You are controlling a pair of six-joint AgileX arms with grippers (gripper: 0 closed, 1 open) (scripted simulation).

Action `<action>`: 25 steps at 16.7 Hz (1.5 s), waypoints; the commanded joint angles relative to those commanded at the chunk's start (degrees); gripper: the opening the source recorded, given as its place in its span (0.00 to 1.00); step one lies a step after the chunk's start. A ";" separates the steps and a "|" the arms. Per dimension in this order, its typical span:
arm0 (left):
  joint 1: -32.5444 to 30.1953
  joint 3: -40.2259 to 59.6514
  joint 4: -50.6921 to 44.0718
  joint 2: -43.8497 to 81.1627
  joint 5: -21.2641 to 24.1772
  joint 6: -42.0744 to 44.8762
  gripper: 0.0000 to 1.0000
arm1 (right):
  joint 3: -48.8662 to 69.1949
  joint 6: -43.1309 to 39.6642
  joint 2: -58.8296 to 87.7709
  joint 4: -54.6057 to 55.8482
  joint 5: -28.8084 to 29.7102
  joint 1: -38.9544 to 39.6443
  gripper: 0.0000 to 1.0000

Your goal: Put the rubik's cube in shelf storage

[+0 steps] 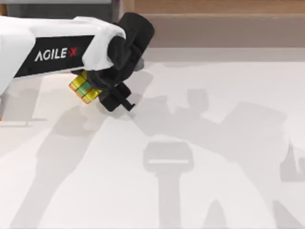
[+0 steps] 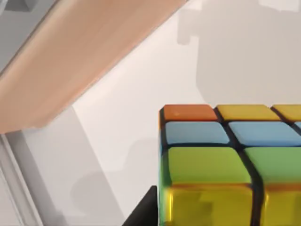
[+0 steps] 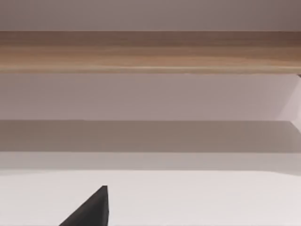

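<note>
The left black two-finger gripper (image 1: 97, 90) is closed on the small rubik's cube of yellow, green and blue tiles (image 1: 84, 88), held above the white desk (image 1: 200, 191) near its far left corner. From the gripper, the long light-brown wooden shelf storage (image 1: 214, 9) lies farther back, along the far edge of the desk, so I judge the coming move goes toward that edge. For the right gripper I cannot tell the state
</note>
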 joint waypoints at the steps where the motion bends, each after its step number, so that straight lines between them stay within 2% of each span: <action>1: -1.88 -0.74 5.53 0.82 -0.85 -0.40 0.00 | 0.00 0.00 0.00 0.00 0.00 0.00 1.00; 8: -12.78 -2.96 45.64 7.07 -5.92 -3.32 0.00 | 0.00 0.00 0.00 0.00 0.00 0.00 1.00; 15: -17.49 -0.39 79.69 11.73 -9.67 -6.25 0.00 | 0.00 0.00 0.00 0.00 0.00 0.00 1.00; 19: -17.64 1.25 90.68 12.99 -11.04 -7.36 0.00 | 0.00 0.00 0.00 0.00 0.00 0.00 1.00; 25: -17.55 1.62 92.69 13.24 -11.32 -7.56 0.00 | 0.00 0.00 0.00 0.00 0.00 0.00 1.00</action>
